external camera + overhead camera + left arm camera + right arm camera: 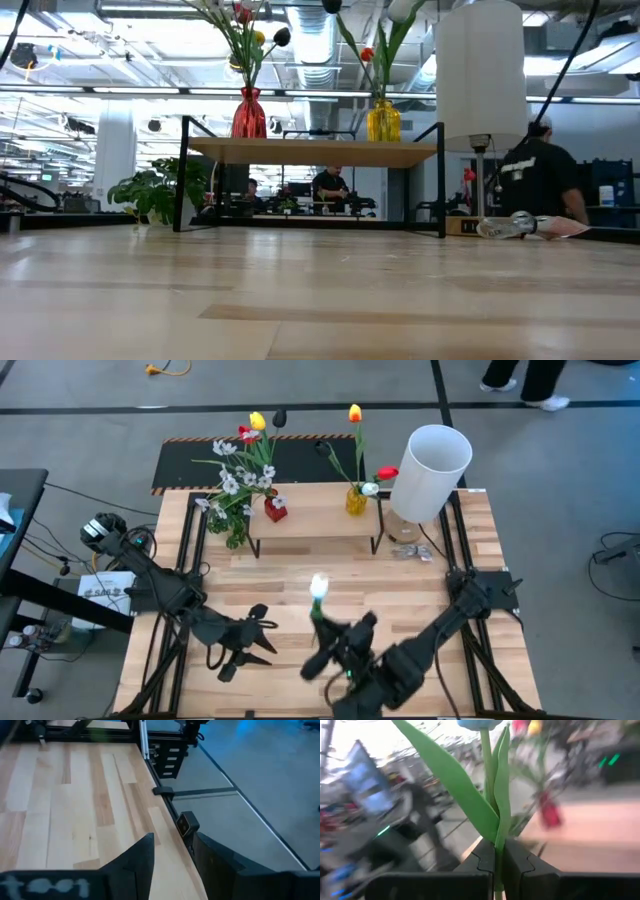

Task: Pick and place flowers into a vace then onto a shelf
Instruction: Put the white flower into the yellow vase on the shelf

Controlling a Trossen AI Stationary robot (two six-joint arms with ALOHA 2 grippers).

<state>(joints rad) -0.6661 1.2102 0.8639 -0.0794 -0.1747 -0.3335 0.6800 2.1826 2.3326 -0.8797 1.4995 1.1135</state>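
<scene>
**White tulip clamped in the right end effector, two vases on the shelf**

Nearest the overhead camera, the right end effector (pixel 335 650) sits high over the front of the bench (pixel 300 585), its fingers (pixel 482 857) pressed together on the green stem of a white tulip (pixel 318 589). In the right wrist view the stem and two long leaves rise straight up from between the dark pads. From above, the bloom points toward the shelf (pixel 315 510), well short of it.

Left of it, the left end effector (pixel 262 640) hovers above the front left part of the bench with its fingers (pixel 135 862) apart and nothing between them; its wrist view looks along the bench edge to the floor beyond.

At the back stands the shelf, a light-wood board on thin black legs. On it a red vase (pixel 275 510) holds red and yellow tulips with sprays of small white blossoms, and a yellow vase (pixel 356 500) holds an orange tulip. A white cylindrical lamp shade (pixel 430 458) stands just right of the shelf, with a crumpled clear wrapper (pixel 407 551) on the bench near its base. A leafy green plant stands by the shelf's left leg.

People (pixel 540 175) show in the room behind the bench.
</scene>
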